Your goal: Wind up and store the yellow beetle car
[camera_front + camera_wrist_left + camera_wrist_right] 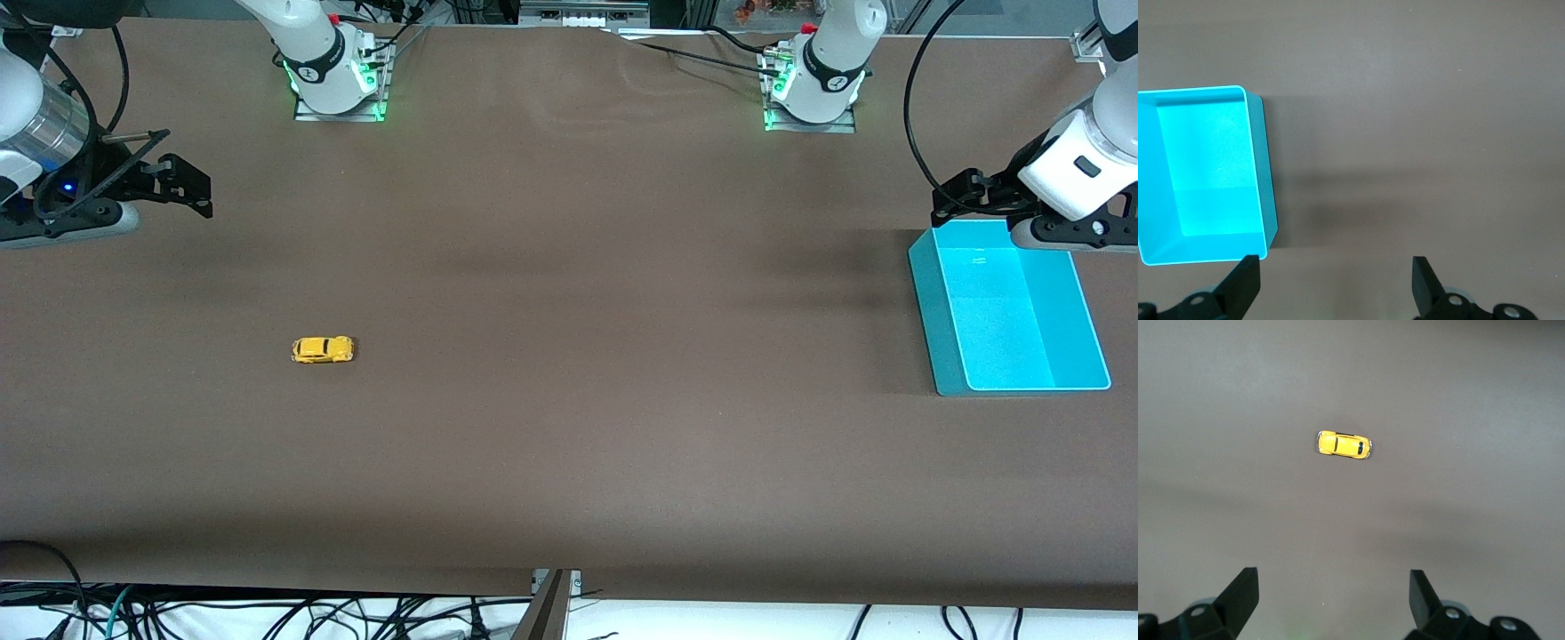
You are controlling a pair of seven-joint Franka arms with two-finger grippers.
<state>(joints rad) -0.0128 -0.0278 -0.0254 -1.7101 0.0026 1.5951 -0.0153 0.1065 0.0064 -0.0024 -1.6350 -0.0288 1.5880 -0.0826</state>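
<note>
The yellow beetle car (323, 349) is a tiny bright yellow toy with dark windows, standing alone on the brown table toward the right arm's end. The right wrist view shows the car (1344, 444) from above, well clear of the fingertips. My right gripper (182, 182) hangs open in the air at the right arm's end of the table, nothing between its fingers. My left gripper (965, 197) is open too, raised beside the corner of a cyan bin (1013, 307), with only bare table between its jaws.
The cyan bin (1265, 167) is rectangular, open-topped and holds nothing; it sits at the left arm's end of the table. Both arm bases (338, 76) stand along the table's edge farthest from the front camera. Cables hang below the nearest edge.
</note>
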